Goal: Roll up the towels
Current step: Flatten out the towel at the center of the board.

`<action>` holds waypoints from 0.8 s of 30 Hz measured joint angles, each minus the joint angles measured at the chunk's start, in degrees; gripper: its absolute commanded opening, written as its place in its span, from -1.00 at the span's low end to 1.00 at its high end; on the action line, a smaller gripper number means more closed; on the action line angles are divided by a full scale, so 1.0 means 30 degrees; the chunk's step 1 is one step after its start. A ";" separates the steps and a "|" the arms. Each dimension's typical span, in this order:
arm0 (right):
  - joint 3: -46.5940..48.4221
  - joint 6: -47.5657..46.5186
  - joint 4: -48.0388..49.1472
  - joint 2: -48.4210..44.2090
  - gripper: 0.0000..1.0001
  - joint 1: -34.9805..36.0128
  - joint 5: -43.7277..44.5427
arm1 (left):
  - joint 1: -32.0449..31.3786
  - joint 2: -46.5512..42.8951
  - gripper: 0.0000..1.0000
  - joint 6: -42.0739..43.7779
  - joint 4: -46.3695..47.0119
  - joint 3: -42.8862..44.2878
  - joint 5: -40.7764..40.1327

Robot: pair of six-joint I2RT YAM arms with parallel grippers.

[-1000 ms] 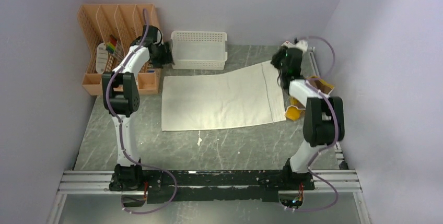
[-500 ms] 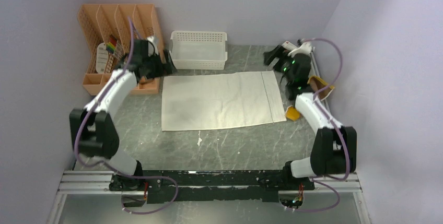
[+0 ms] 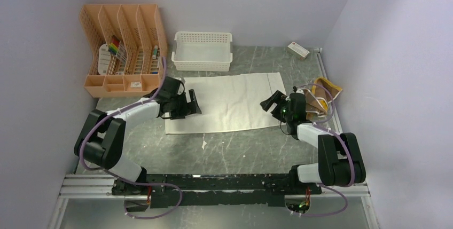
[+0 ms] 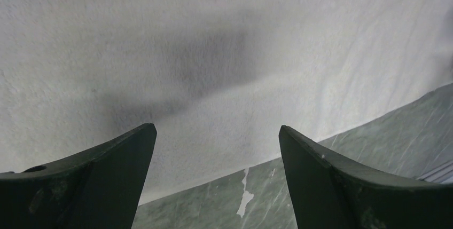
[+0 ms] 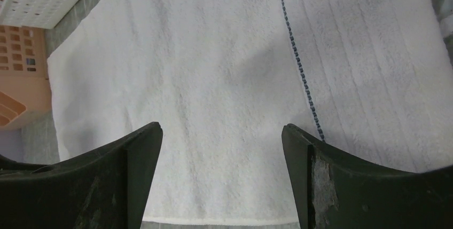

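white towel (image 3: 227,103) flat on the tabletop (image 3: 235,151), both pairs of fingers wide apart

cloth of the white towel looked soft and nubbly, plain off-white, with faint ribbed bands and one thin dark stripe (image 5: 299,63) stitched across it near its right end. it lay fully unrolled in a single flat sheet at the middle of the tabletop, its edges straight, with only slight rumples. the yellow towel (image 3: 322,93), mustard with brown patches, sat crumpled in a heap at the tabletop's right edge, just beside the right arm.

the tabletop was grey-green and stone-like, with pale veins and a small white fleck (image 3: 204,144) just in front of the white towel's near edge. pale lilac walls (image 3: 256,5) closed in the left, back and right. a white lattice basket (image 3: 203,50) stood at the back, just behind the towel's far edge. an orange file rack (image 3: 123,47) stood in the back left corner, and a small box (image 3: 298,50) lay at the back right.

the white towel's long axis ran left to right across the tabletop, its short ends towards the two arms, the stripe running front to back. the left fingers (image 4: 96,181) were spread wide with nothing between them, low over the towel's left part, close to its near edge. the right fingers (image 5: 107,181) were likewise spread and empty, over the striped right end. whether either pair touched the cloth could not be told.
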 measured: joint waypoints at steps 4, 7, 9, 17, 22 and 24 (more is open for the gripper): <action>-0.0386 0.0335 0.0036 -0.0787 0.67 -0.0189 -0.0095 | 0.0328 -0.0204 0.95 -0.0809 0.0670 -0.0109 -0.0612; -0.0903 0.0364 -0.0073 -0.1829 0.67 -0.0313 0.0160 | 0.1253 -0.0729 0.95 -0.1501 0.1290 -0.1188 -0.0903; -0.1501 0.0357 -0.0109 -0.2528 0.67 -0.0517 0.0350 | 0.2062 -0.0984 0.94 -0.1858 0.1792 -0.2280 -0.0911; -0.3432 0.0364 -0.1049 -0.4182 0.67 -0.0903 0.0423 | 0.2900 -0.2025 0.93 -0.3359 0.4481 -0.4342 -0.0692; -0.4175 0.1122 -0.1770 -0.5719 0.67 -0.0962 0.0415 | 0.2929 -0.2900 0.94 -0.4000 0.5552 -0.5559 -0.0969; -0.4335 0.1763 -0.2463 -0.6448 0.68 -0.0998 0.0481 | 0.2943 -0.3242 0.94 -0.4029 0.5457 -0.5763 -0.1122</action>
